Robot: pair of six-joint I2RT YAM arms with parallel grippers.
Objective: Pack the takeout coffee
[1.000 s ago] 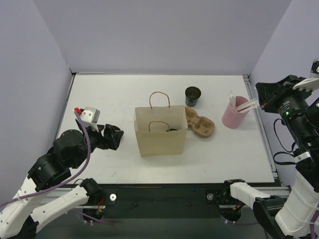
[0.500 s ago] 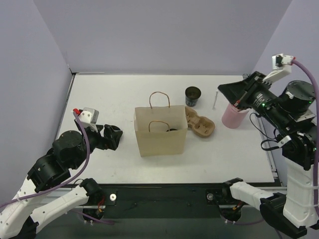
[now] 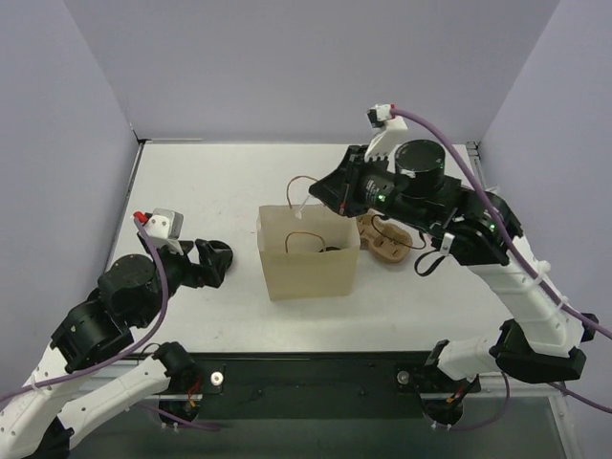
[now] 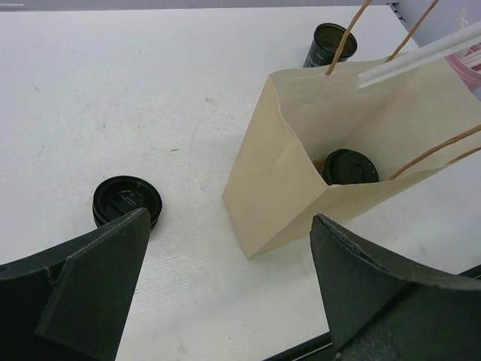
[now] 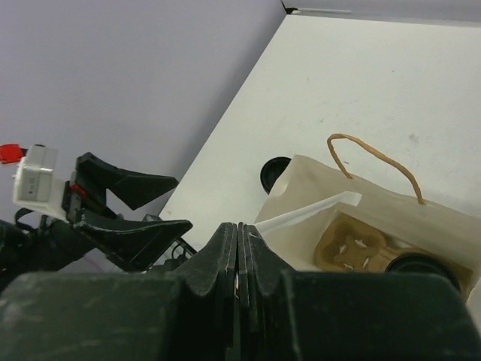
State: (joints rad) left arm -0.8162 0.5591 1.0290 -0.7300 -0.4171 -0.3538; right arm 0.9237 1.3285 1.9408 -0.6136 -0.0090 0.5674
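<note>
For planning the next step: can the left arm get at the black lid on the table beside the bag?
Probably yes: its jaws stand open, the black lid lies on bare table just ahead, and the paper bag stands aside.

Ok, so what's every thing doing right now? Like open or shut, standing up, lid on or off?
paper bag: upright, top open.
bagged cup: inside the paper bag, lid on.
far cup: upright, no lid.
loose lid: flat on the table.
cup carrier: flat beside the paper bag.
straw: wrapped, over the bag's mouth.
right hand: shut on the straw.
left hand: wide open, empty.
</note>
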